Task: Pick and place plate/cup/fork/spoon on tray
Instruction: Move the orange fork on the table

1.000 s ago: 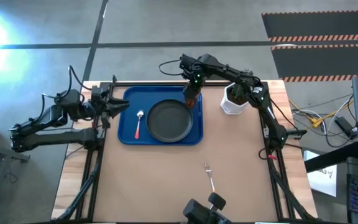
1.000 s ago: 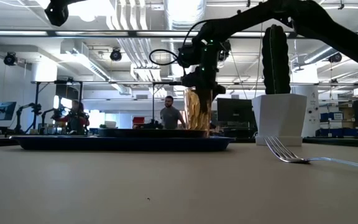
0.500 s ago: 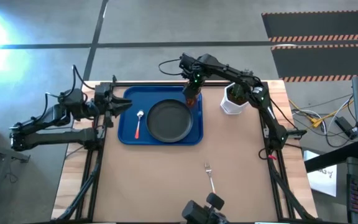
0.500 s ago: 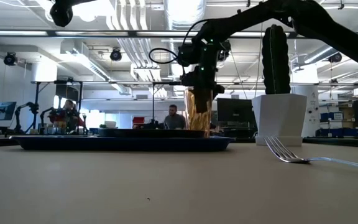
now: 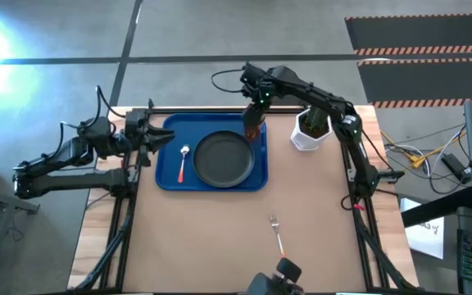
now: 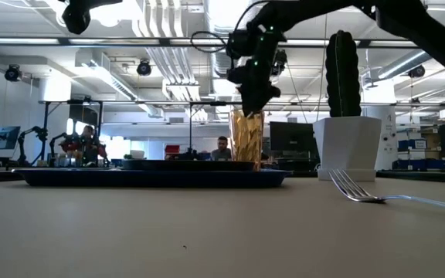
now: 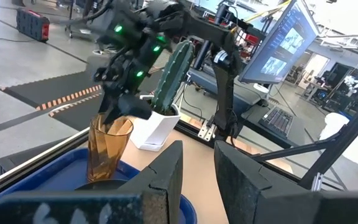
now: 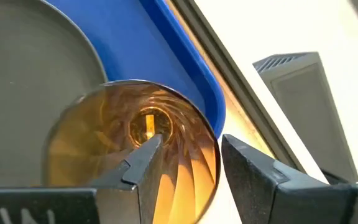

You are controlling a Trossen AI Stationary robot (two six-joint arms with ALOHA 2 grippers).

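Hovering over ribbed amber cup on blue tray, right claw parted.

On the counter are one tray, one plate, one cup, one spoon, one fork and one potted cactus

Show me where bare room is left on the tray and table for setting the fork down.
On the tray, only the strip between its left rim and the spoon is bare. The plate fills the middle, and the cup crowds the far right corner under the right end effector. The table around the fork is open.
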